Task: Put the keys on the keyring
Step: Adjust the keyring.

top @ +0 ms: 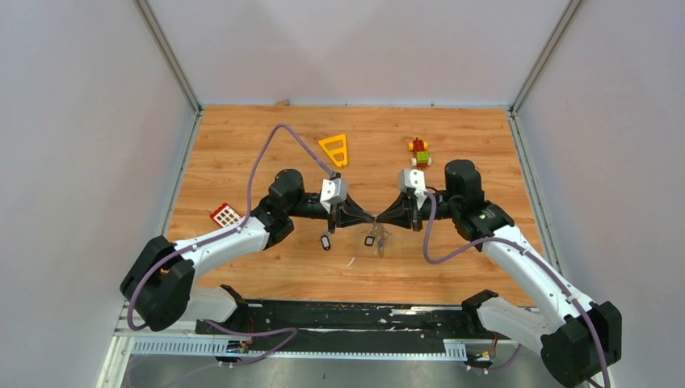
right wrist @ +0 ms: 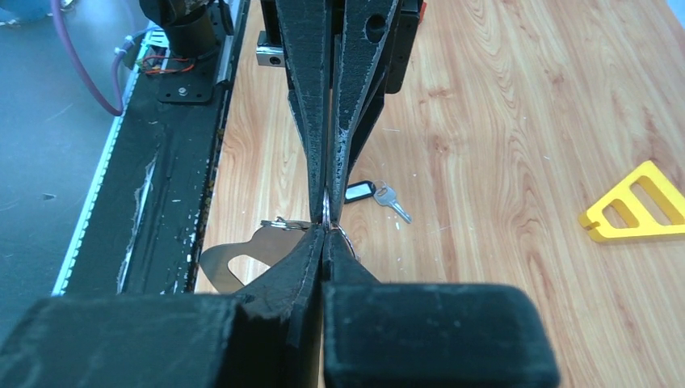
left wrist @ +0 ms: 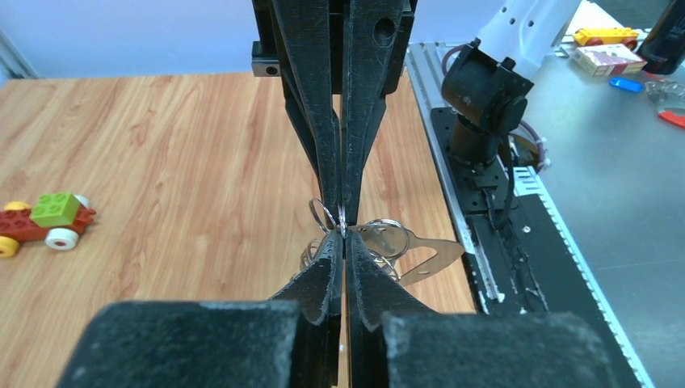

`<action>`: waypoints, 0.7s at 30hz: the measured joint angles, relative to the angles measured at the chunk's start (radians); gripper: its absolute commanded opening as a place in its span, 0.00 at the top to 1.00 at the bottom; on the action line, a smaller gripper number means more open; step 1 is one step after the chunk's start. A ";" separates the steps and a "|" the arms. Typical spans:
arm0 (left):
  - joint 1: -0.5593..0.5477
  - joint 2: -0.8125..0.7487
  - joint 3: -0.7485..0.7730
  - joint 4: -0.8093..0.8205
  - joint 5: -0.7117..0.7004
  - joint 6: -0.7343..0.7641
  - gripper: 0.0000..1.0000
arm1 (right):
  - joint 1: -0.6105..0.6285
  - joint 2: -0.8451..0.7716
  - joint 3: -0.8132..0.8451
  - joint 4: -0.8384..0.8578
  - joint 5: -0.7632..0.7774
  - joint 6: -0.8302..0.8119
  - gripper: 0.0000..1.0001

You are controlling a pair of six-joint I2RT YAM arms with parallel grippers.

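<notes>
1. Your left claw [left wrist: 344,242] is pressed together, and your right claw [right wrist: 325,233] is pressed together too. They meet tip to tip in the middle of the top view and seem to be lifted a little above the worktop [top: 242,145].
2. Both tips look like they pinch one small wire ring [left wrist: 323,214]. It is very thin, so it is hard to tell which claw has the better hold.
3. The keyring [left wrist: 436,252] is the flat silver loop. It hangs just beside the tips, to their lower right in the left wrist view. It seems to be joined to the small wire ring.
4. One key [right wrist: 392,201] with a black tag [right wrist: 359,191] lies on the worktop, apart from the keyring, just above the middle of the right wrist view. It is not on the keyring yet.
5. Here is what could go wrong. The ring is tiny and smooth, so if you pull the claws apart it may slip out and the keyring may drop.
6. If you pull hard, the thin ring may bend.
7. Both claws are busy, so you have no free claw to pick up the key. If one lets go, the keyring may swing or twist in the other.
8. The tips touch each other. One small wrong push can bump them and knock the ring loose.
</notes>
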 measured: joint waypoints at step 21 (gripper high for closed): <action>-0.014 -0.047 0.229 -0.692 -0.140 0.658 0.61 | 0.185 0.020 0.111 -0.263 0.375 -0.232 1.00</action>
